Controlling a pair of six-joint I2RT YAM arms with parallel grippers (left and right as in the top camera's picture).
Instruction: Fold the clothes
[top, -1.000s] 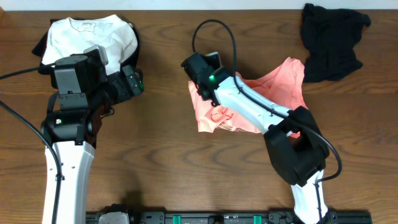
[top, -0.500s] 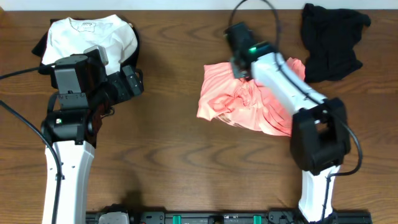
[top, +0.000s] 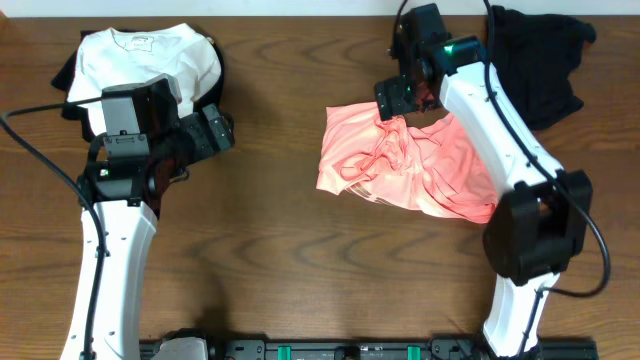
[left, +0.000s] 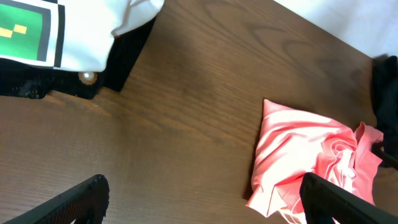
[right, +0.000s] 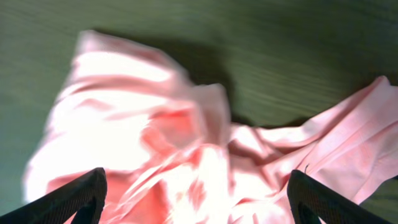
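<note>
The salmon-pink T-shirt (top: 415, 165) lies crumpled and partly spread on the table right of centre. In the right wrist view the shirt (right: 186, 137) fills the lower part of the frame as bunched folds. My right gripper (top: 402, 100) hovers over the shirt's back edge, and its jaws (right: 200, 205) stand wide open with nothing between them. My left gripper (top: 218, 130) stays at the left, well apart from the pink shirt (left: 311, 155), open and empty (left: 208, 205). A bit of print shows at the shirt's front edge.
A folded white T-shirt (top: 150, 55) lies on dark cloth at the back left, and its green-printed label side (left: 37, 31) shows in the left wrist view. A black garment (top: 535, 65) is heaped at the back right, close to my right arm.
My right gripper swung from the shirt's left end to the back right, dragging the fabric with it, then opened and let go. The left arm barely moved.
</note>
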